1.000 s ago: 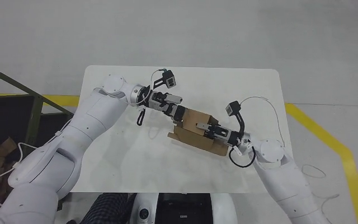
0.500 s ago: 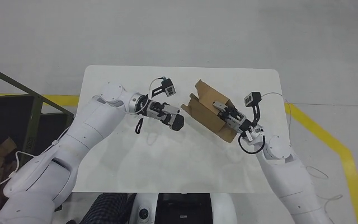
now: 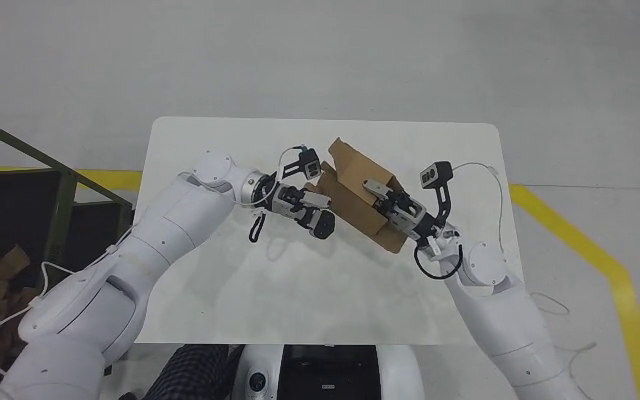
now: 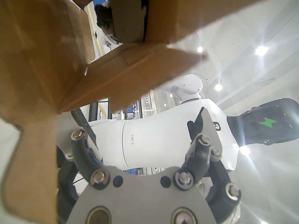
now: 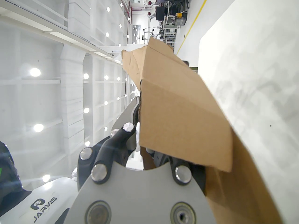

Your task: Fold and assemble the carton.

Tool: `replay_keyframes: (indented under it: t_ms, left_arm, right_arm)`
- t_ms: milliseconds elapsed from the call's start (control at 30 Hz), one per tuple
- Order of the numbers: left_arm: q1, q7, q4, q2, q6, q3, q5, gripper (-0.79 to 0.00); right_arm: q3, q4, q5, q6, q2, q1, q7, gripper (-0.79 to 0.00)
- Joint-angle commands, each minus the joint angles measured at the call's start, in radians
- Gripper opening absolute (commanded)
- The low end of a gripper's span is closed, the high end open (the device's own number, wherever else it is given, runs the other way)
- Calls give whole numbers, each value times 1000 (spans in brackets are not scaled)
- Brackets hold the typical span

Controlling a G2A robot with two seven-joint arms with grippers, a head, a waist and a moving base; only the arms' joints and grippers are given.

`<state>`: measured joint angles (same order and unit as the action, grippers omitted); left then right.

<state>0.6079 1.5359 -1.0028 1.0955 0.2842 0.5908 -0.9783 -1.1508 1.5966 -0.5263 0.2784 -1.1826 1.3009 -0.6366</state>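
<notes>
Nearing carton (image 3: 352, 190) again, left tool (image 4: 142, 127) spread

Table (image 3: 300, 290): white top with rounded corners, standing on a grey floor (image 3: 320, 50).
Surface: plain and matte; one tiny dark speck (image 5: 270, 125) on it.
Carton (image 3: 355, 190): over the far half, a bit right of the middle; whether it touches the top cannot be told.
Yellow line (image 3: 565, 220): on the floor, at the right side.

Both arms angle inward toward each other. The left gripper (image 4: 140, 115) has its fingers spread wide; the right gripper (image 5: 139, 110) pinches a wall of the carton (image 5: 177, 108).
</notes>
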Motion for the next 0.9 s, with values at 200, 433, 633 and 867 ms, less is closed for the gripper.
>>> replay_keyframes:
  t_ms: [200,433,633,867]
  left_arm:
    - [1,0,13,11,0,39,12,0]
    - [9,0,6,17,0,73,40,0]
    - [18,0,-8,18,0,101,63,0]
    - [26,0,-12,18,0,120,79,0]
  right_arm:
    - [23,30,-13,-7,-4,18,-40,-785]
    - [58,28,-24,-23,-13,14,-39,-785]
    - [68,23,-32,-33,-18,10,-37,-785]
    - [78,35,-24,-42,-21,17,-37,-785]
